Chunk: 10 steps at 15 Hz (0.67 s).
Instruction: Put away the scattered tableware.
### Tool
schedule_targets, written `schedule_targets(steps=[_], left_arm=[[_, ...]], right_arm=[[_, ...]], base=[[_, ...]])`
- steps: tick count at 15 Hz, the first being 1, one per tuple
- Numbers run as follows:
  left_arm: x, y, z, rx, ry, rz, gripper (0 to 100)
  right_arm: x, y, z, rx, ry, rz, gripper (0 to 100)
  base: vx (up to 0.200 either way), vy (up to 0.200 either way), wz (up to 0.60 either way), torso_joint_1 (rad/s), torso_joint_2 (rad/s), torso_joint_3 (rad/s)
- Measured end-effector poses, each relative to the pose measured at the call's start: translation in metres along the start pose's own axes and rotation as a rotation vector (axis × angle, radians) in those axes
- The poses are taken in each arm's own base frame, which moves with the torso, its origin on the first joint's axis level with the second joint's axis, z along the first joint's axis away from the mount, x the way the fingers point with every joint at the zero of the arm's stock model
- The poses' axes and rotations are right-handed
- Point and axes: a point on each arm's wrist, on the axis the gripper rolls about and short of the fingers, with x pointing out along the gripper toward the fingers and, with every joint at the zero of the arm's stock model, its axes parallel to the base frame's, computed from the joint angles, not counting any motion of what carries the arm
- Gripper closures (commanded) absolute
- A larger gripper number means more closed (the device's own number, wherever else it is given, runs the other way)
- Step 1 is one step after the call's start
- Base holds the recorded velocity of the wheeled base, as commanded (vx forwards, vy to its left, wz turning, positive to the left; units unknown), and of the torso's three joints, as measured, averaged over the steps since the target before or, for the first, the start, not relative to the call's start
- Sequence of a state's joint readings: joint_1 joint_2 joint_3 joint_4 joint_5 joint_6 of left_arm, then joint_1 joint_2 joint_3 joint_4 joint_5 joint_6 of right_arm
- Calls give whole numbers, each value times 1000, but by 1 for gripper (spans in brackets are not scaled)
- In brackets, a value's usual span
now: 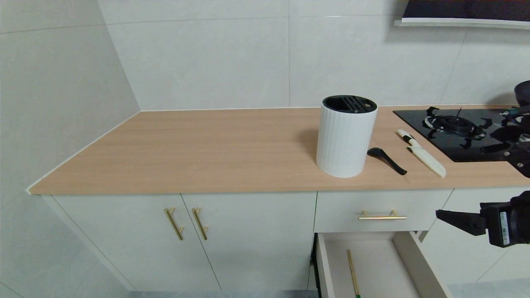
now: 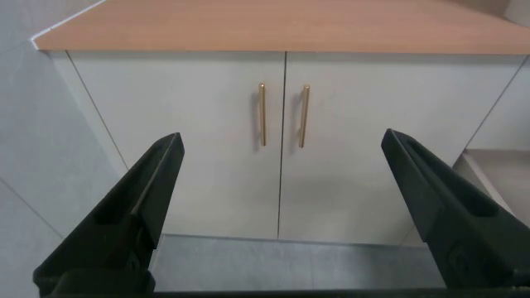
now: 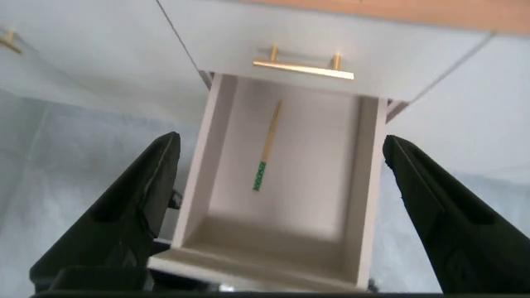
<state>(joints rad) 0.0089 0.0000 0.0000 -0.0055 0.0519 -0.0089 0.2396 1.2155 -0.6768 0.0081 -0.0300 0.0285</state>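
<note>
The right gripper (image 3: 279, 145) hangs with its 2 fingers spread wide and nothing between them, facing down into the open drawer (image 3: 199, 174). 1 chopstick (image 3: 267, 149) with a green section toward one end lies lengthwise on the drawer floor, well apart from the fingers. On the wooden countertop (image 1: 186, 149) above, a black spoon (image 1: 386, 159) lies just beside the white ribbed utensil holder (image 1: 346, 140). A knife (image 1: 422, 154) with a cream handle lies between the spoon and the gas hob (image 1: 455, 128). All 3 are well apart from both grippers. The left gripper (image 2: 281, 136) is also wide apart and empty, held low in front of the 2 cabinet doors (image 2: 207, 165) with brass bar handles. In the head view the chopstick's near end and the drawer's front are cut off by the picture's lower edge, and the hob and the right arm run off the right edge. I cannot tell whether the spoon's bowl touches the holder, and the holder's dark slotted top hides what is inside it.
</note>
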Motion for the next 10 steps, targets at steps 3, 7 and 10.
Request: schedule_targets(steps=[3,7,10], left_arm=[[0,0,0,0,0,0,0],[0,0,0,0,0,0,0],[0,0,0,0,0,1,0]], right_arm=[[36,-10,24,-42,-67,-11,0],[97,-40,67,-80,-133,50,0],[146,-60,81,-100,-164,59,0]], base=[[0,0,0,0,0,0],[0,0,0,0,0,0],[0,0,0,0,0,0]])
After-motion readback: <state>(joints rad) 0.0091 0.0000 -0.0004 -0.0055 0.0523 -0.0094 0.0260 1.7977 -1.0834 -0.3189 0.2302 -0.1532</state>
